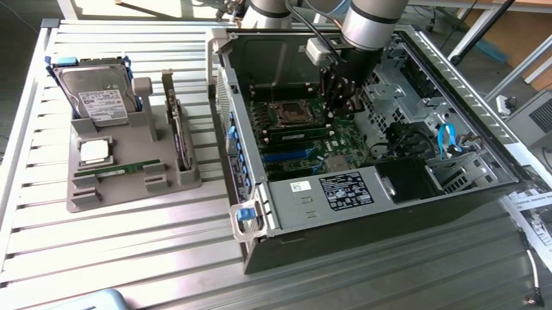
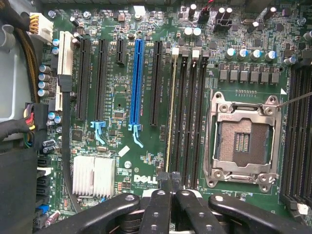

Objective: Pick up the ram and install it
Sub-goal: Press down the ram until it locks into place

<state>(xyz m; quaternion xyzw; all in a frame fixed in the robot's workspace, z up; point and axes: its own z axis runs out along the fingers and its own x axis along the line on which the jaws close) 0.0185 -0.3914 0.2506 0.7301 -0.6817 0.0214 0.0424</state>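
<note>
closed jaws (image 2: 170, 183) point down over the seated ram (image 2: 171, 105).

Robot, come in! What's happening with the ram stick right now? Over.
Gripper shut, inside the case. Ram standing in a slot on the motherboard, gripper at its end. Another green stick lies in the tray outside. Nothing blocking.

High exterior; wrist close above motherboard (image 2: 146, 97)

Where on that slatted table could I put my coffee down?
Bare slats lie in front of the grey parts stand, toward the picture's bottom left, and below the open computer case. It is crowded between stand and case, and inside the case.
</note>
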